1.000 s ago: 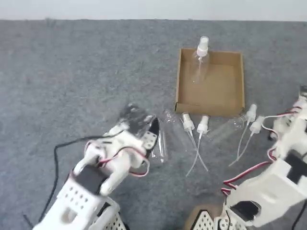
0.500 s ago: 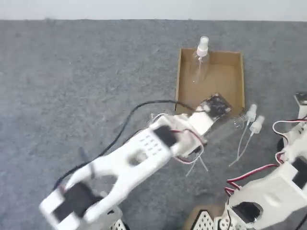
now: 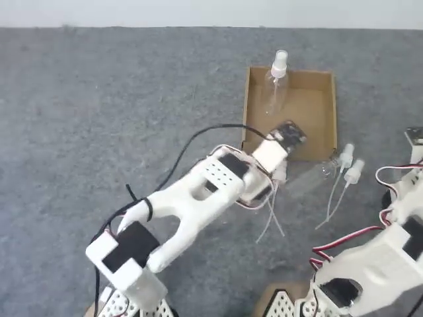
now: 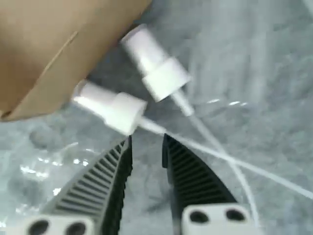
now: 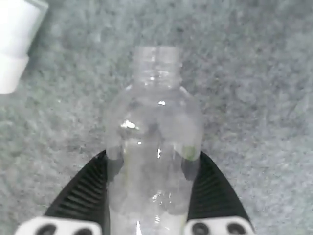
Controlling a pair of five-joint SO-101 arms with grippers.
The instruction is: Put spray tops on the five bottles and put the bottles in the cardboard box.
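Jaws on the left arm [image 3: 218,188] are open just a crack and empty, tips right behind a spray top [image 4: 115,111] lying against the front wall of the cardboard box [image 4: 49,44]. Its tube runs crosswise past the tips. Meanwhile the right arm [image 3: 377,257] has its jaws closed around a capless bottle [image 5: 154,122], neck pointing straight ahead.

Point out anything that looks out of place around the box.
Two loose spray tops by the near wall of the box lie with their tubes crossed. The capped bottle in the box has its top past the far wall; I cannot tell if it leans out or stands upright.
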